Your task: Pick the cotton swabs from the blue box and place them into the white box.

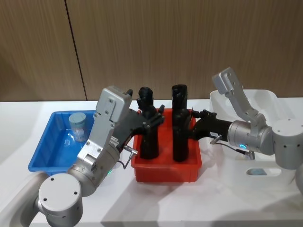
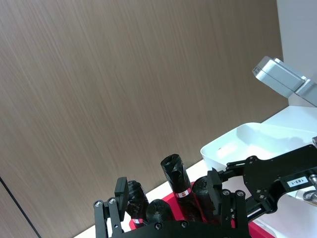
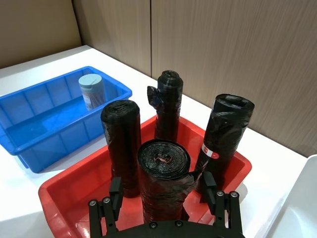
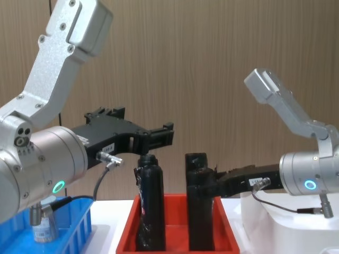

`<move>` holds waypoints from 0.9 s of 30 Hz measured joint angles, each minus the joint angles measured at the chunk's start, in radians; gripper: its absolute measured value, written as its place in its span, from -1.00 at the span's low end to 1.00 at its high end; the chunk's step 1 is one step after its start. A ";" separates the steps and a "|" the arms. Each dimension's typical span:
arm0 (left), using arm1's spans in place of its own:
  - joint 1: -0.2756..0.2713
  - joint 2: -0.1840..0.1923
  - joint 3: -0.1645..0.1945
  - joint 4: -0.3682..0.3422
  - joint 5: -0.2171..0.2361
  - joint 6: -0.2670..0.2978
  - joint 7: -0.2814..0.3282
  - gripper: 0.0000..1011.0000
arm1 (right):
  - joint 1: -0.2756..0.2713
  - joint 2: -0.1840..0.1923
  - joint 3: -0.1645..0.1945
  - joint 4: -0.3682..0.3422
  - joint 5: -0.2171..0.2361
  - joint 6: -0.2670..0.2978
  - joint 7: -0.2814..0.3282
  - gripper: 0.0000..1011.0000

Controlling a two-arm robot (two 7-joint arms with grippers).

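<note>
Fingers spread on both my grippers, left (image 1: 152, 117) and right (image 1: 195, 124), above the red plastic tray (image 1: 165, 171) of black rolls (image 1: 179, 124), while one clear grey-lidded cotton swab jar (image 1: 78, 126) stands in the bright blue slotted basket (image 1: 45, 153), the glossy white bin (image 1: 265, 101) at right.

We see the left gripper (image 4: 161, 135) raised above four black rolls (image 4: 151, 206) standing in the red tray (image 4: 175, 241), flanked by the blue box (image 4: 69, 230) and white box (image 4: 296, 233).

Tall black rolls (image 1: 179, 124) in the red tray (image 1: 166, 170) probably block low crossings.
</note>
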 joint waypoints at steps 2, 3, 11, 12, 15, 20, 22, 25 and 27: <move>0.000 0.000 0.000 0.000 0.000 0.000 0.000 0.98 | 0.001 0.000 0.000 0.002 0.000 -0.001 -0.002 0.98; 0.000 0.000 0.000 0.000 0.000 0.000 0.000 0.98 | 0.003 -0.001 -0.001 0.007 0.000 -0.003 -0.004 0.98; 0.000 0.000 0.000 0.000 0.000 0.000 0.000 0.98 | 0.013 -0.006 -0.003 0.029 0.004 -0.014 -0.014 0.98; 0.000 0.000 0.000 0.000 0.000 0.000 0.000 0.98 | 0.014 -0.006 -0.004 0.033 0.005 -0.015 -0.015 0.98; 0.000 0.000 0.000 0.000 0.000 0.000 0.000 0.98 | 0.017 -0.008 -0.005 0.039 0.007 -0.018 -0.018 0.98; 0.000 0.000 0.000 0.000 0.000 0.000 0.000 0.98 | 0.020 -0.010 -0.008 0.047 0.008 -0.022 -0.019 0.98; 0.000 0.000 0.000 0.000 0.000 0.000 0.000 0.98 | 0.022 -0.011 -0.010 0.050 0.009 -0.023 -0.020 0.95; 0.000 0.000 0.000 0.000 0.000 0.000 0.000 0.98 | 0.024 -0.012 -0.011 0.055 0.009 -0.024 -0.021 0.83; 0.000 0.000 0.000 0.000 0.000 0.000 0.000 0.98 | 0.025 -0.013 -0.012 0.058 0.010 -0.026 -0.022 0.74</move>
